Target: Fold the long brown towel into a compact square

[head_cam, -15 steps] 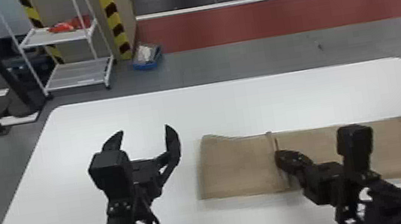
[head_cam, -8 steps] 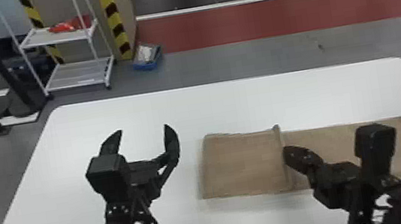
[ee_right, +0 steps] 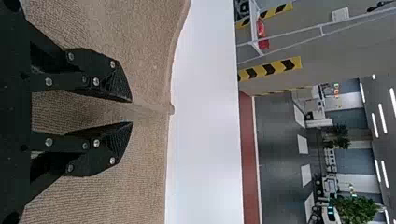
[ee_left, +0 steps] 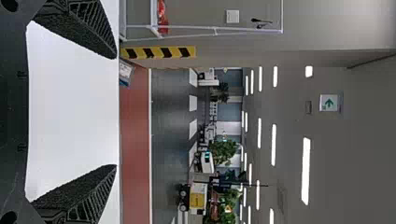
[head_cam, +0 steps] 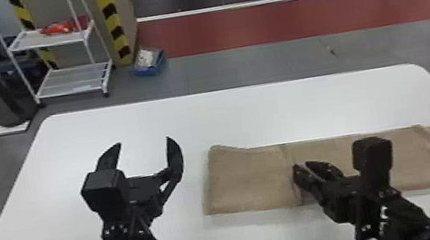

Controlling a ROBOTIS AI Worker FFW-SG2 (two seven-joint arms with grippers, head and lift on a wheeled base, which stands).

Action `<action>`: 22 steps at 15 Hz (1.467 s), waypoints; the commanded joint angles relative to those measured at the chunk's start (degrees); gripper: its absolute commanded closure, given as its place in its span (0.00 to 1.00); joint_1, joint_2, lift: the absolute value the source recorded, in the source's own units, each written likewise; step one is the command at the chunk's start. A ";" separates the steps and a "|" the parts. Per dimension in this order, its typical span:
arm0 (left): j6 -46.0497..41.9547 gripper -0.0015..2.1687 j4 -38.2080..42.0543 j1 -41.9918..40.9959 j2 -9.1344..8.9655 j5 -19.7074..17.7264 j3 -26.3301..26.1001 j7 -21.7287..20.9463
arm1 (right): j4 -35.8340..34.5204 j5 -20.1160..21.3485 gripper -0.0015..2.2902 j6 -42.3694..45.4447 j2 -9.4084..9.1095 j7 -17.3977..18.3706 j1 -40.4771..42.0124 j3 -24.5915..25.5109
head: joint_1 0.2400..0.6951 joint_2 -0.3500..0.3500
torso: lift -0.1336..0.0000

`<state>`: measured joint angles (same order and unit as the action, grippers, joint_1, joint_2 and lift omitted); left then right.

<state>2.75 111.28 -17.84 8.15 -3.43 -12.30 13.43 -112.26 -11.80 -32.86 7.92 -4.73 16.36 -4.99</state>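
Brown towel [head_cam: 252, 181] laid flat from table [head_cam: 265, 110] middle toward right edge; right hand [ee_right: 132, 111] slightly parted, gripping nothing, at raised crease [ee_right: 153, 109], probably to set fold line; left hand [head_cam: 144, 141] spread wide, empty.

- Head camera looks forward and down over the table [head_cam: 266, 114].
- Wrist cameras, closer in, face across it, turned sideways.
- All share the white rack [head_cam: 71, 87], upper left in head view.

Matte black arms — boxy wrist housings, looping dark cables, silvery screws on tapered fingers [ee_right: 109, 149]
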 commanded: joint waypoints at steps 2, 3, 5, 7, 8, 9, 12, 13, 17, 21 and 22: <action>0.03 0.02 -0.01 -0.09 0.11 0.00 0.08 -0.07 | 1.52 0.11 0.25 -0.50 -0.01 0.07 -0.98 -0.46 | 1.00 0.52 | 0.14; -0.15 0.02 -0.09 -0.09 0.11 0.00 0.08 -0.07 | 1.87 0.11 0.25 -0.50 -0.01 0.07 -1.24 -0.63 | 1.00 0.52 | 0.14; -0.32 0.02 -0.45 -0.09 0.11 0.00 0.08 -0.16 | 2.14 0.02 0.25 -0.68 -0.01 0.07 -1.86 -0.81 | 1.00 0.52 | 0.14; -0.68 0.02 -0.62 -0.09 0.11 0.00 0.08 -0.25 | 2.14 -0.24 0.25 -1.21 -0.01 0.07 -2.29 -1.25 | 1.00 0.52 | 0.14; -0.85 0.02 -0.71 -0.09 0.11 0.00 0.08 -0.25 | 2.14 -0.24 0.25 -1.73 -0.01 0.07 -2.65 -1.51 | 1.00 0.52 | 0.14; -0.85 0.02 -0.80 -0.09 0.11 0.00 0.08 -0.25 | 2.22 -0.07 0.25 -2.79 -0.09 0.07 -3.09 -1.78 | 1.00 0.53 | 0.14; -1.20 0.02 -1.32 -0.09 0.28 -0.09 0.17 -0.25 | 2.57 0.02 0.36 -3.32 -0.09 0.07 -3.44 -2.13 | 1.00 0.54 | 0.14; -1.38 0.02 -1.41 -0.09 0.37 0.00 0.26 -0.25 | 2.57 -0.07 0.36 -3.32 -0.09 0.07 -3.44 -2.22 | 1.00 0.54 | 0.14; -1.38 0.02 -1.59 -0.09 0.37 -0.09 0.35 -0.25 | 3.10 -0.77 0.50 -4.02 -0.09 -0.02 -4.05 -2.04 | 1.00 0.55 | 0.14; -1.20 0.02 -1.68 0.08 0.37 -0.09 0.43 -0.25 | 2.49 -1.21 0.58 -3.67 -0.01 -0.28 -3.79 -1.95 | 1.00 0.56 | 0.14; -1.20 0.02 -1.68 0.08 0.37 -0.09 0.52 -0.25 | 2.14 -1.56 0.58 -3.67 -0.01 -0.37 -3.70 -1.86 | 1.00 0.56 | 0.14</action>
<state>1.44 109.65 -17.79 8.52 -3.51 -11.83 13.18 -109.60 -13.02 -36.63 7.90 -5.07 12.46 -6.95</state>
